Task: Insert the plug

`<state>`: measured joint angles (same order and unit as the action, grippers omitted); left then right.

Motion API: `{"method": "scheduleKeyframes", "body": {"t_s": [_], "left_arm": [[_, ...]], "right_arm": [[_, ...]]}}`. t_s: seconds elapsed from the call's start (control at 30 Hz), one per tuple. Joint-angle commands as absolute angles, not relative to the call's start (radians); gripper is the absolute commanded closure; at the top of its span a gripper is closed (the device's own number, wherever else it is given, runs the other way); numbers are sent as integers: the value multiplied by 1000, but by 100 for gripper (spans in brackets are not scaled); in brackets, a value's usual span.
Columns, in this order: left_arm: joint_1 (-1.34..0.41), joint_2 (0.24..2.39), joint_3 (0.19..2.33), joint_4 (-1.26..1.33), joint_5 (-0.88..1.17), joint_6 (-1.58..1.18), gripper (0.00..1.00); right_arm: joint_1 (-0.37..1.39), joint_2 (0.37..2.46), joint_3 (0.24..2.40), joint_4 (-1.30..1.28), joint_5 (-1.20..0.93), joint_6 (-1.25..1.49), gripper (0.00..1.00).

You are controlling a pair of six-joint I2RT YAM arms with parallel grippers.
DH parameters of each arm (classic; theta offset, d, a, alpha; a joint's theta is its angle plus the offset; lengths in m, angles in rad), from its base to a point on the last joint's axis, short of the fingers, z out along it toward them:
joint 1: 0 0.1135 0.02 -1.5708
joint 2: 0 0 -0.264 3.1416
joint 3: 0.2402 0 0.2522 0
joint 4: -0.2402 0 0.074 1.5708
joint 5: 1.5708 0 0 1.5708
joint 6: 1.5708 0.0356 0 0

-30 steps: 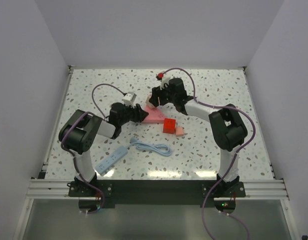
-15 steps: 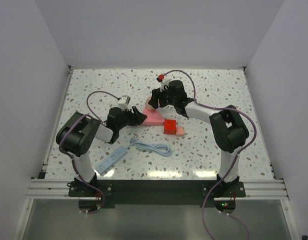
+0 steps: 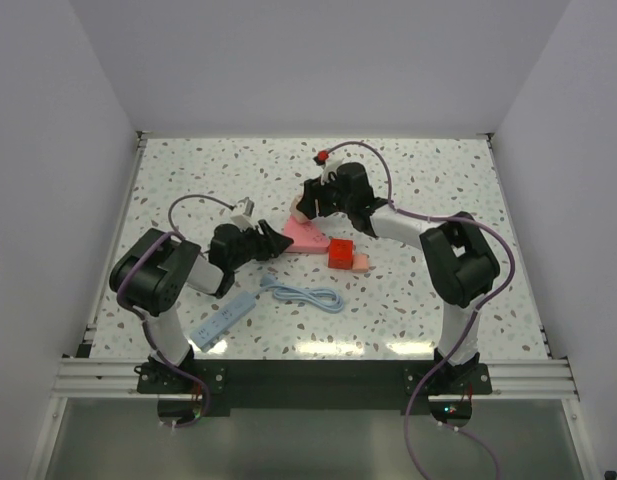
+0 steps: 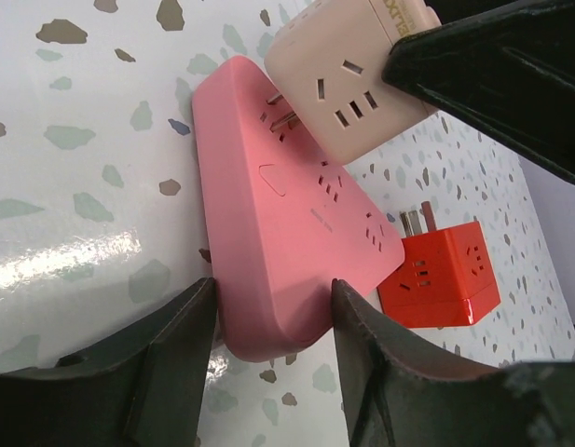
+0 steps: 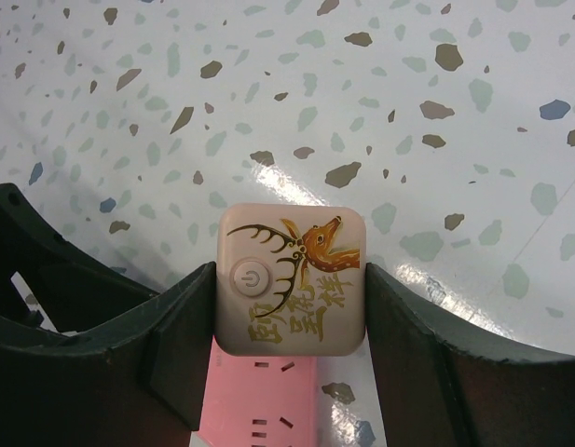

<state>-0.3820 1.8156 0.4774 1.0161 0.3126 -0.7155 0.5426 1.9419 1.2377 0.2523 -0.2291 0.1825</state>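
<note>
**Inspector:** State of the left claw?

**Operator:** My left claw (image 4: 273, 293) is closed on the near corner of the flat pink triangular plastic socket strip (image 4: 287, 223). One finger presses each side of that corner. The strip lies flat on the speckled white table (image 3: 188, 170).

**Inspector:** And the right?

**Operator:** My right claw (image 5: 289, 275) grips a pale beige plastic cube adapter (image 4: 352, 84), with both fingers flush against its sides. A deer picture and a power button are on the face towards my wrist camera. The cube is tilted, and its lower edge meets the top of the pink strip at the far end. Metal prongs show at that contact. I cannot tell how deep they sit.

**Inspector:** Location of the plug?

**Operator:** The small salmon-orange plastic cube plug (image 3: 360, 262) lies on the table on the right-hand side of the bright red plastic cube (image 4: 441, 275). The two are either touching or just beside each other, and I cannot tell which. Neither claw holds the plug. The red cube sits near the strip's right corner, with its prongs exposed.

**Inspector:** Other items?

**Operator:** A coiled light blue cable (image 3: 306, 295) lies on the table nearer my bases than the strip.
</note>
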Motion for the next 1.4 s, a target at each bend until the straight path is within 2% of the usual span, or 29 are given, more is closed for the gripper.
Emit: {"method": "scheduleKeyframes", "body": {"t_s": [0.0, 0.03, 0.1, 0.2, 0.23, 0.4, 1.37], "left_arm": [[-391, 1819, 433, 991, 400, -730, 47], [-391, 1822, 433, 997, 406, -735, 53], [-391, 1838, 442, 1002, 428, -739, 58], [-391, 1864, 448, 1020, 452, -746, 71], [-393, 1871, 451, 1023, 460, -746, 79], [-391, 1910, 468, 1042, 474, -747, 100], [-373, 1891, 545, 897, 566, -578, 100]], "right_arm": [[549, 1971, 1192, 74, -161, 175, 93], [549, 1971, 1190, 78, -160, 176, 93], [554, 1971, 1186, 80, -158, 175, 93], [561, 1967, 1172, 90, -156, 167, 93], [563, 1968, 1170, 89, -155, 164, 93], [572, 1971, 1163, 83, -153, 158, 93], [614, 2003, 1034, 127, -163, 184, 98]]}}
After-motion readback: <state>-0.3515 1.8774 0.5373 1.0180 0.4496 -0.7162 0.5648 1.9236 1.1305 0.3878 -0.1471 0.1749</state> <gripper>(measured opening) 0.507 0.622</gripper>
